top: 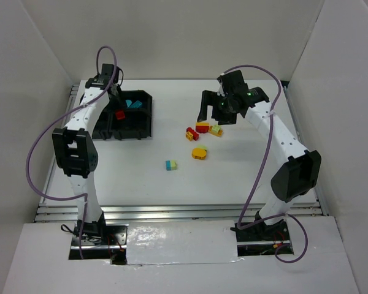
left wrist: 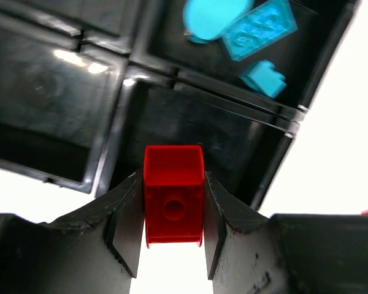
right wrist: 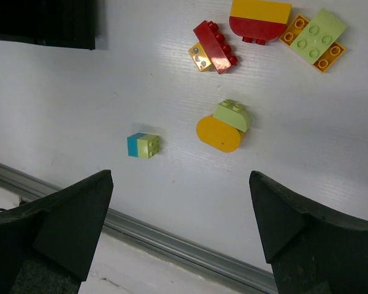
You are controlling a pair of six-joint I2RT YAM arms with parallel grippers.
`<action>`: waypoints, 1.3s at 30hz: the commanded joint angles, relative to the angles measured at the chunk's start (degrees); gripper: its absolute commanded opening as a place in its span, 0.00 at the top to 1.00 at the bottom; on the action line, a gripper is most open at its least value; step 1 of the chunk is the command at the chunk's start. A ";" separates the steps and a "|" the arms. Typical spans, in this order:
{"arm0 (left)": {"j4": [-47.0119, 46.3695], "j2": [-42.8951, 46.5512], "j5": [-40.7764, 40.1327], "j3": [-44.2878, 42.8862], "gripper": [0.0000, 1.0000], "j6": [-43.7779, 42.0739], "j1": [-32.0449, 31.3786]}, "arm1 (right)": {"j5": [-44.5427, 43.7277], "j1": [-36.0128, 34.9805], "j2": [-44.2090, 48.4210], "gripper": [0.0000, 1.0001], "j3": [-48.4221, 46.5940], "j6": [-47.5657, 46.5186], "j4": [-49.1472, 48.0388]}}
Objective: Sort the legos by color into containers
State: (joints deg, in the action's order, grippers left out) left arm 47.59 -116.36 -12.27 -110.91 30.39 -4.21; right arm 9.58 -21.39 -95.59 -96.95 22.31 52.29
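We are watching the left gripper (left wrist: pixel 172 205) pinching a red brick (left wrist: pixel 173 168) between its narrowed jaws, one finger pressing on each side of it. It is hanging over the black tray (top: pixel 148 119) at the far left of the table (top: pixel 141 184). The brick is sitting above the compartment that adjoins the one holding three teal bricks (left wrist: pixel 257 27). In the top view those teal pieces are lying in the far right compartment. We are not able to tell whether the red brick is touching the tray floor.

The right gripper (right wrist: pixel 181 177) is hovering with its jaws spread wide and holding nothing, above the loose pieces right of the tray. Below it we are seeing a teal-and-lime cube (right wrist: pixel 143 146) lying alone, nearest to us, and an orange round brick with a lime cap (right wrist: pixel 224 125) to its right and a little farther. Farther off, a red bar (right wrist: pixel 214 46) is touching a small yellow piece (right wrist: pixel 199 56). A red-and-yellow rounded brick (right wrist: pixel 259 18) is lying beside the bar, and a lime plate on orange (right wrist: pixel 313 38) is resting at the right end of the group.
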 commanded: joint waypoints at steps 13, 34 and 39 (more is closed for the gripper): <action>1.45 2.80 -2.15 -0.71 1.00 5.82 6.24 | -0.80 -1.11 0.67 0.00 -1.84 -1.21 0.79; -0.66 -0.71 2.96 -1.41 1.00 3.36 -2.29 | -3.95 -1.11 1.81 0.00 -0.44 1.16 -0.61; -0.22 -0.71 3.04 -1.15 1.00 2.48 -2.82 | -4.92 -1.11 2.60 0.01 0.62 2.04 -1.84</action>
State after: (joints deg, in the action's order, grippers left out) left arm 47.57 -116.38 -10.13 -110.52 34.46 -6.50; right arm 6.28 -22.00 -95.79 -96.92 23.35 52.07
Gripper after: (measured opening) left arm 0.487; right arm 0.994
